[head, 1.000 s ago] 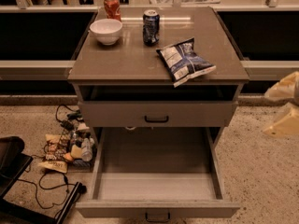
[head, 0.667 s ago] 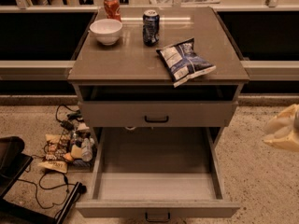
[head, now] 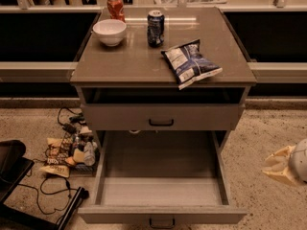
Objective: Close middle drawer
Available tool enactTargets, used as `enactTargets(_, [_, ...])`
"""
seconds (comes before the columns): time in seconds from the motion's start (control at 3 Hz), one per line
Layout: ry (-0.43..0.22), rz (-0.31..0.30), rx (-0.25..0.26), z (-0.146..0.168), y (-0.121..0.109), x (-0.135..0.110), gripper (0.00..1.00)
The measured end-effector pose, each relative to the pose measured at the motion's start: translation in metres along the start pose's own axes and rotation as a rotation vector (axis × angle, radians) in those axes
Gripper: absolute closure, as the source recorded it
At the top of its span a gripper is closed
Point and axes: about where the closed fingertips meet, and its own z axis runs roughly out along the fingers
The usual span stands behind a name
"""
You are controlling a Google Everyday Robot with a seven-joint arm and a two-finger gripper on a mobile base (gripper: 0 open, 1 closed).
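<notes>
In the camera view, the middle drawer (head: 161, 186) stood pulled far out. The gripper (head: 280, 166) hung low at its right, well apart, and whether it was open could not be told. Pushing squarely on the front by the handle (head: 161, 223) would likely close it best.

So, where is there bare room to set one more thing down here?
The cabinet top is bare at front left, before the white bowl and left of the chip bag. Its back is crowded by the red can and blue can. The middle drawer, open, has a bare bottom. The gripper is right of it, low, apart.
</notes>
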Motion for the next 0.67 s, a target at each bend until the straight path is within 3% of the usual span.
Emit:
enactTargets(0.33, [-0.004,0.003,-0.005,0.004,0.003,0.001,1.0])
enactTargets(0.67, [-0.042,0.033,-0.049,0.042,0.025,0.013,1.0])
